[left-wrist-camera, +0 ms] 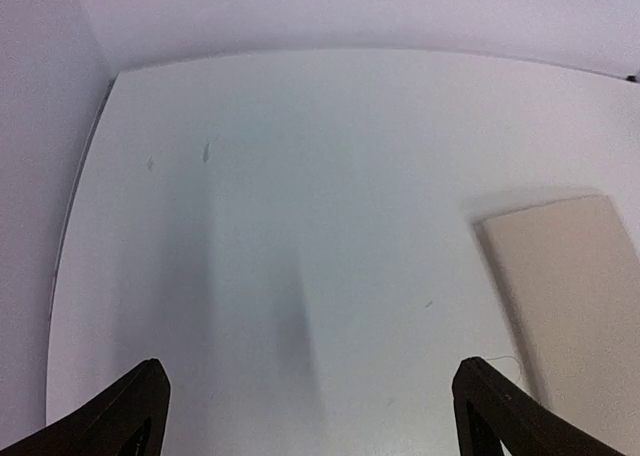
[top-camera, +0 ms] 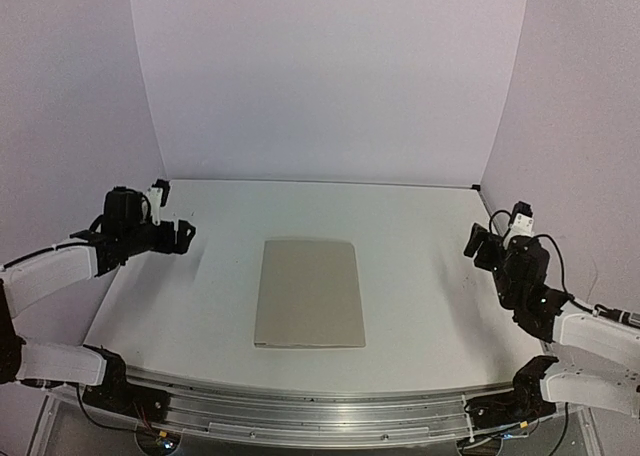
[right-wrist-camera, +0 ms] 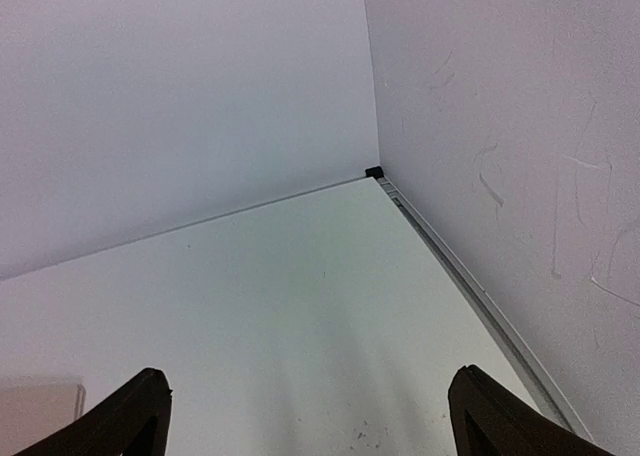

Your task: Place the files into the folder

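The beige-tan folder [top-camera: 309, 292] lies shut and flat in the middle of the white table. Its far left corner shows at the right edge of the left wrist view [left-wrist-camera: 575, 286], and a small corner shows at the bottom left of the right wrist view [right-wrist-camera: 38, 408]. No white printed files are in view. My left gripper [top-camera: 183, 234] hovers over the left side of the table, open and empty, well left of the folder. My right gripper [top-camera: 474, 246] hovers at the right side, open and empty, well right of the folder.
The white table [top-camera: 420, 276] is walled by pale lilac panels at the back and both sides. A black corner clip [right-wrist-camera: 373, 171] marks the far right corner. A metal rail runs along the near edge [top-camera: 320, 401].
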Controlling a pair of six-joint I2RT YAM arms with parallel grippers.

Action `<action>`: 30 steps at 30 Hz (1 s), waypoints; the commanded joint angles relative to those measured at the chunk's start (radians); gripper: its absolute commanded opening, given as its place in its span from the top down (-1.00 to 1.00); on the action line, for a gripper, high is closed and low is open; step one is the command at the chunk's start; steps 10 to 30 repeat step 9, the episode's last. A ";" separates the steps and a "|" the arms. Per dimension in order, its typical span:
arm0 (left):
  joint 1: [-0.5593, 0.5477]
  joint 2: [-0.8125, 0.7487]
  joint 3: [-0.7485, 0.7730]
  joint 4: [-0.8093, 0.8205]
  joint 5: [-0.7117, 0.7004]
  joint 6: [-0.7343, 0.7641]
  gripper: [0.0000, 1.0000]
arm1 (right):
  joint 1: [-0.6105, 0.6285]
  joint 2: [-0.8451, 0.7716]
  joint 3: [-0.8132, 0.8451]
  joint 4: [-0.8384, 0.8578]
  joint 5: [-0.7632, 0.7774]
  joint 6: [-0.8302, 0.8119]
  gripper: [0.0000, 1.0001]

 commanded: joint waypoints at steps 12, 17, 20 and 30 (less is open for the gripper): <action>0.084 -0.088 -0.344 0.291 -0.227 -0.130 -0.99 | 0.000 0.111 -0.147 0.313 0.013 -0.139 -0.96; 0.084 -0.088 -0.344 0.291 -0.227 -0.130 -0.99 | 0.000 0.111 -0.147 0.313 0.013 -0.139 -0.96; 0.084 -0.088 -0.344 0.291 -0.227 -0.130 -0.99 | 0.000 0.111 -0.147 0.313 0.013 -0.139 -0.96; 0.084 -0.088 -0.344 0.291 -0.227 -0.130 -0.99 | 0.000 0.111 -0.147 0.313 0.013 -0.139 -0.96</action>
